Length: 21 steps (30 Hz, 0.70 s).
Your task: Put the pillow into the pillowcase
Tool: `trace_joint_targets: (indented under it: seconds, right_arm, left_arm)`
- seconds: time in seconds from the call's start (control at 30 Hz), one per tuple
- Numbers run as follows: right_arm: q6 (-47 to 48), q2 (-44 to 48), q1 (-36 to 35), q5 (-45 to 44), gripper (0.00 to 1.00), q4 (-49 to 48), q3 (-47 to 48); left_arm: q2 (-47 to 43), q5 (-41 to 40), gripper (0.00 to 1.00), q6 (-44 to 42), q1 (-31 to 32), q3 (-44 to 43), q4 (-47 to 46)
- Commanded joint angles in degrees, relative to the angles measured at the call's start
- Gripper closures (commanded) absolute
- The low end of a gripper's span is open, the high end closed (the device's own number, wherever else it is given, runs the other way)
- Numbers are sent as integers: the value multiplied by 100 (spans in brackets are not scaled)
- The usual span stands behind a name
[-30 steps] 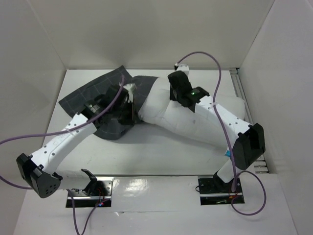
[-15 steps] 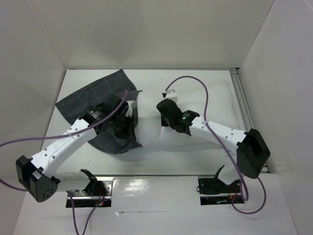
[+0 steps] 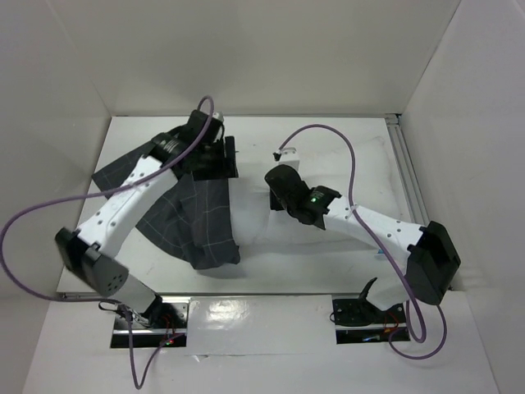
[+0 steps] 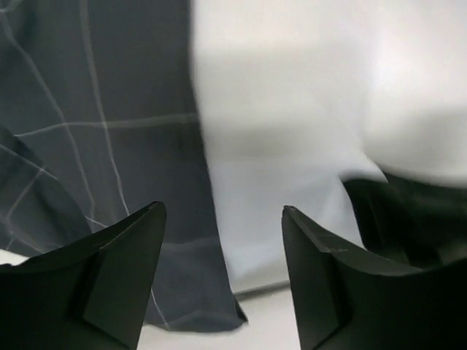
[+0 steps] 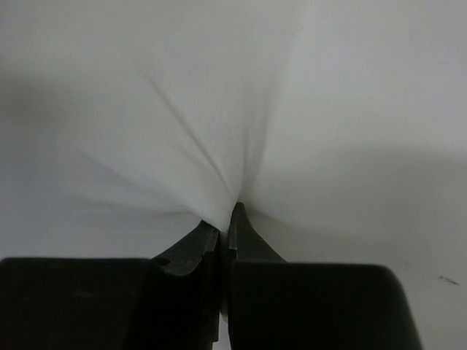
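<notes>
Item 1, my left pincer (image 4: 222, 219): jaws wide, holding nothing, hovering over the pillowcase (image 4: 124, 109) edge where it meets the pillow (image 4: 292, 102).
Item 2, my right pincer (image 5: 226, 219): clamped on a pinch of pillow fabric.
Item 3, pillow: 1 end seems tucked into the case, the rest lies outside on the table.
Step, as I judge: feeding in.
Next: left takes the hem and draws it over while right pushes.

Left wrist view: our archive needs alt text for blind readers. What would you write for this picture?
The left gripper is open and holds nothing. Beyond it, the dark grey checked pillowcase fills the left of the picture and meets the white pillow on the right.
</notes>
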State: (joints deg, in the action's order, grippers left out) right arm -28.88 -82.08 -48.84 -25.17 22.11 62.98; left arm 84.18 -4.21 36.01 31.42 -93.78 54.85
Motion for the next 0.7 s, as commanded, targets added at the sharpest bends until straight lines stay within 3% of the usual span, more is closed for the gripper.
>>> trace_joint_targets:
  seconds: [0.0,0.07,0.13,0.3,0.43,0.47,0.57,0.67]
  right_arm:
    - [-100,104,-108,-85,100,417,-31]
    - [-161,105,-108,-85,100,479,-84]
    - [-161,158,-160,-85,100,479,-84]
    - [-214,210,-161,-85,100,479,-198]
    - [-267,280,-214,-85,100,479,-251]
    - [-267,281,-214,-137,100,479,-251]
    - [-267,333,-214,-190,100,479,-251]
    - [-267,386,-214,-190,100,426,-251]
  left_arm:
    - [921,-1107,22,196,-92,-630,78]
    - [1283,-1388,15,196,-153,-1043,78]
    - [1809,-1670,15,361,-206,-1361,393]
    - [2225,-1935,25,442,-390,-1582,518]
    - [2340,-1785,51,311,-444,-1687,518]
    - [2340,-1785,73,241,-444,-1749,518]
    - [2340,-1557,99,21,-444,-1986,465]
    - [2287,-1188,100,-199,-444,-2275,465]
